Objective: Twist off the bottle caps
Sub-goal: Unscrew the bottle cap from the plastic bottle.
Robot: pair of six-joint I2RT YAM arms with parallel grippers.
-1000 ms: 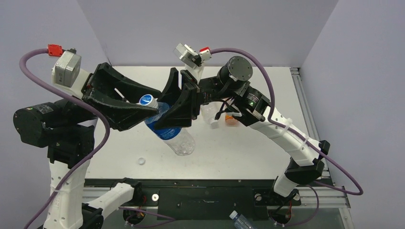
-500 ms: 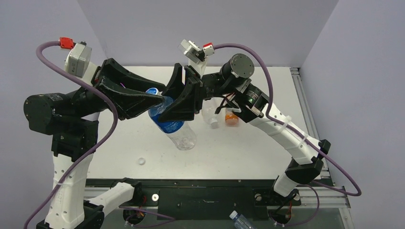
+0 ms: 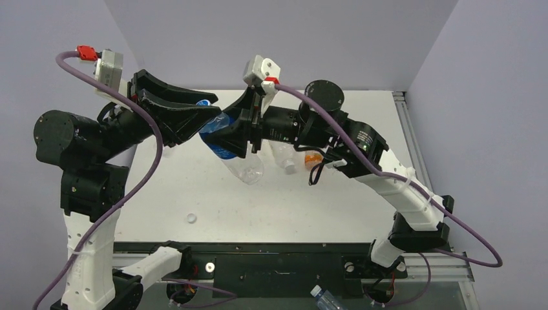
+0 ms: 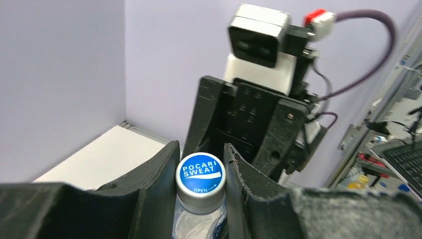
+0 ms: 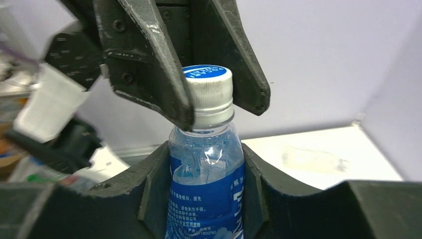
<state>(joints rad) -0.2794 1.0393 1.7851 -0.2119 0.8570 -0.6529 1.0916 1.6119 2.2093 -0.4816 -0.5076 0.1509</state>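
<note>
Both arms rise from their bases and bend inward, hands meeting nose to nose in mid-air. The left hand (image 3: 205, 111) points right, fingers clamped on a blue-topped cap (image 4: 200, 175). The right hand (image 3: 234, 135) points left, fingers closed around the bottle (image 5: 206, 184) just below.

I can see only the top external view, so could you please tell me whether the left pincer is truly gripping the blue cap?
Observer: Yes. In the left wrist view the left pincer has a finger pressed against each side of the blue-topped cap.
Operator: Thank you. Where does the right pincer hold?
Observer: Its wrist view shows the right pincer clamping the bottle around the top of its blue label, below the neck.
Operator: Is the cap seated?
Observer: It appears fully down on the neck, with no gap visible beneath it.
</note>
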